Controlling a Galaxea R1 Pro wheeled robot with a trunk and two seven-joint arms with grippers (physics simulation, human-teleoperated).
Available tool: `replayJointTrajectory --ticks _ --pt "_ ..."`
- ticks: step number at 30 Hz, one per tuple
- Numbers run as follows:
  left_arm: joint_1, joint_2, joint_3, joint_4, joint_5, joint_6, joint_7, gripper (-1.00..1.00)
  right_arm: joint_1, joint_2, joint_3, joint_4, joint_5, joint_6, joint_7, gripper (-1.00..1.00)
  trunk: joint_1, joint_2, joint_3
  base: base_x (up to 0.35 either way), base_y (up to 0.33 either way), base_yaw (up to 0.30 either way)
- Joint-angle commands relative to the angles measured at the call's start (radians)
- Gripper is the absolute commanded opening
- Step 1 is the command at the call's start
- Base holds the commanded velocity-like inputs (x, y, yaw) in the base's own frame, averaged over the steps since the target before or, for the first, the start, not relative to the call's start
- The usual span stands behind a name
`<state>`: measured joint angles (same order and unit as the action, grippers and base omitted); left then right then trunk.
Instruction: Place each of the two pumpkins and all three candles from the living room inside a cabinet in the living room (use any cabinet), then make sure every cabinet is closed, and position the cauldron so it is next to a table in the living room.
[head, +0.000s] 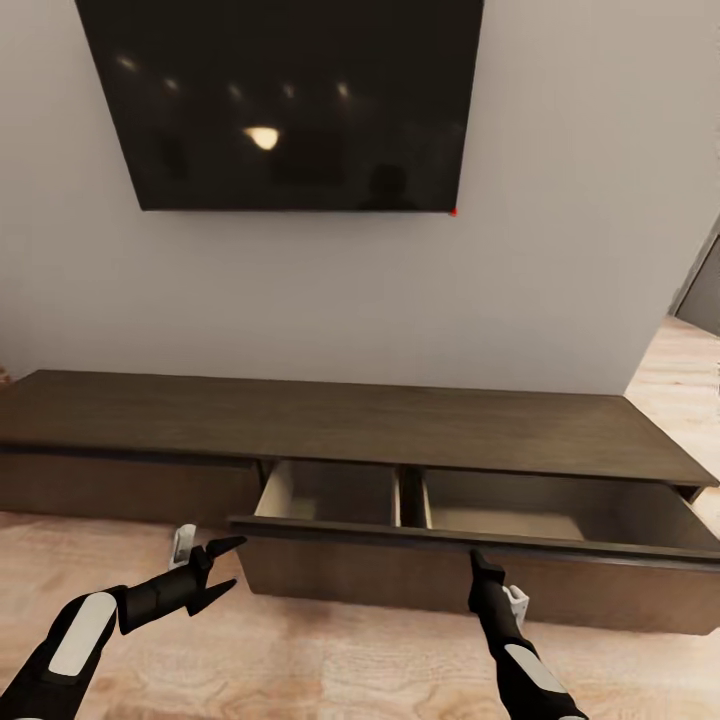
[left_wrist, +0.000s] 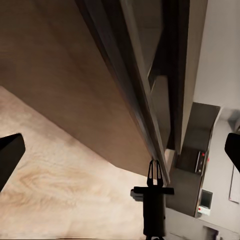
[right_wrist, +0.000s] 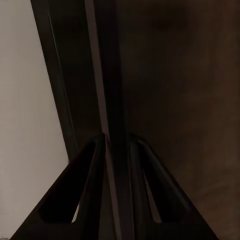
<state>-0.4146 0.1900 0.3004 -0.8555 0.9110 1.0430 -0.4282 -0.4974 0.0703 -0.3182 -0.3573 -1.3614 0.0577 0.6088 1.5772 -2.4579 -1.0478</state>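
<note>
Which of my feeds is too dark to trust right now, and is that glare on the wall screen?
Right wrist view: very dark, with the drawer front's top edge running between the right gripper fingers; detail is murky. Head view: evenly lit; the TV shows reflected ceiling lights, one bright oval patch. Left wrist view: well lit but steeply tilted; the floor looks soft.

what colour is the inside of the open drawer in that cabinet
Light beige-tan inside the drawer, against the dark-brown cabinet; clearest in the head view.
</note>
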Motion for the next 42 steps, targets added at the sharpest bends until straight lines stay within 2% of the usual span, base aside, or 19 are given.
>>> replayJointTrajectory --ticks 1,16,42 --pt "0.000 0.000 0.000 0.000 0.000 0.000 0.000 1.00 0.000 -0.006 -0.022 -0.006 -0.018 0.002 0.009 -1.00 0.000 0.000 0.000 -0.289 0.000 0.000" --pt "0.001 0.000 0.000 0.000 0.000 0.000 0.000 1.00 -0.001 -0.006 -0.022 -0.006 -0.019 0.002 0.009 -1.00 0.000 0.000 0.000 -0.182 0.000 0.000" --pt "0.001 0.000 0.000 0.000 0.000 0.000 0.000 1.00 0.000 -0.006 -0.022 -0.006 -0.019 0.004 0.009 -1.00 0.000 0.000 0.000 -0.044 0.000 0.000"
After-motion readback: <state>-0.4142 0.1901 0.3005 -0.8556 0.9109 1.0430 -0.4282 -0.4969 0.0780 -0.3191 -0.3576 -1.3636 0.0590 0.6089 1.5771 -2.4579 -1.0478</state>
